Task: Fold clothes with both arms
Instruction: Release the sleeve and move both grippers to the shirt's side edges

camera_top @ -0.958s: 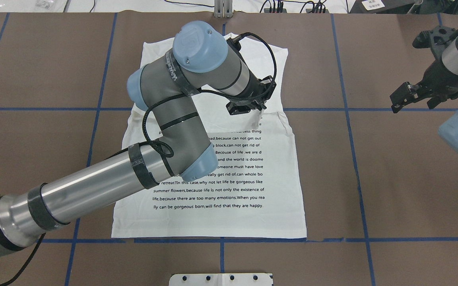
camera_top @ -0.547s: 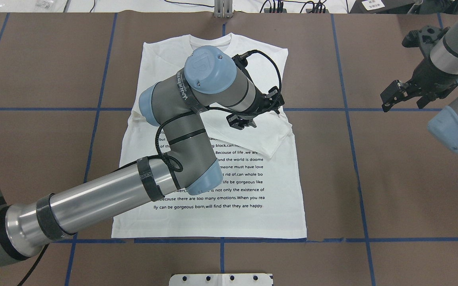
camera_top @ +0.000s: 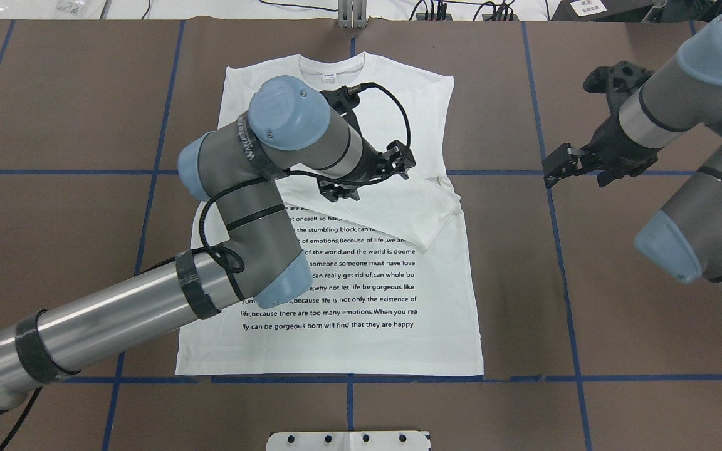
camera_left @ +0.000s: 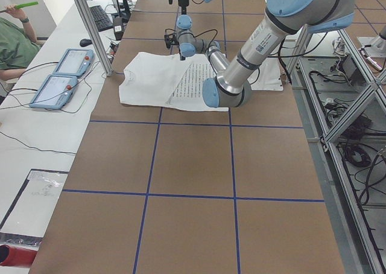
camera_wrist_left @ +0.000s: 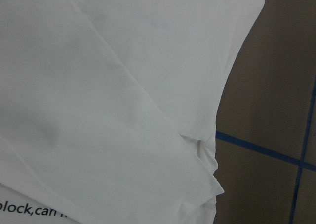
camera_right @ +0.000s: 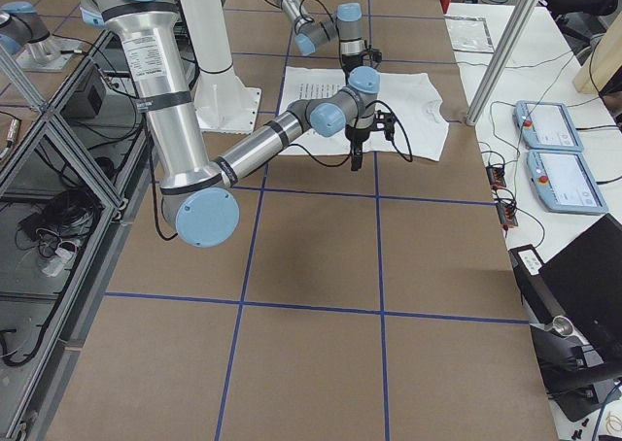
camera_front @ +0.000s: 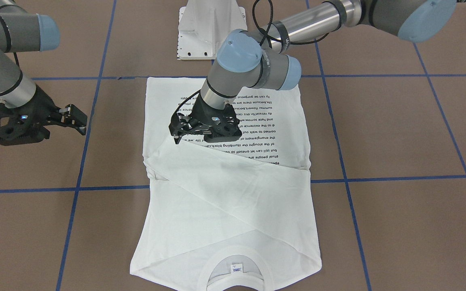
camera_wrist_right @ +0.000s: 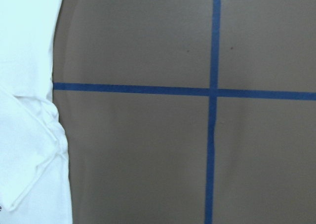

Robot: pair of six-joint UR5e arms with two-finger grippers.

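Note:
The white T-shirt [camera_top: 361, 294] lies flat on the table, print side up, collar [camera_top: 329, 66] at the far edge. One sleeve [camera_top: 420, 210] lies folded diagonally across the chest; it also shows in the front-facing view [camera_front: 217, 173]. My left gripper [camera_top: 364, 178] hovers low over the shirt's middle, open and empty, beside the fold [camera_front: 184, 131]. The left wrist view shows mostly layered white cloth [camera_wrist_left: 123, 110]. My right gripper [camera_top: 561, 168] is open and empty above the bare table, right of the shirt [camera_front: 77, 119]. The right wrist view shows the shirt's edge [camera_wrist_right: 24, 110].
The brown table cover [camera_top: 618, 300] carries a grid of blue tape lines. The white pedestal base [camera_top: 348, 440] stands at the near edge, also in the front-facing view [camera_front: 210, 28]. Operator tablets [camera_left: 63, 75] lie on a side table beyond the far edge.
The sleeve has dropped onto the chest and stays there. My left gripper has let it go and moved left. My right gripper has moved left toward the shirt's right edge.

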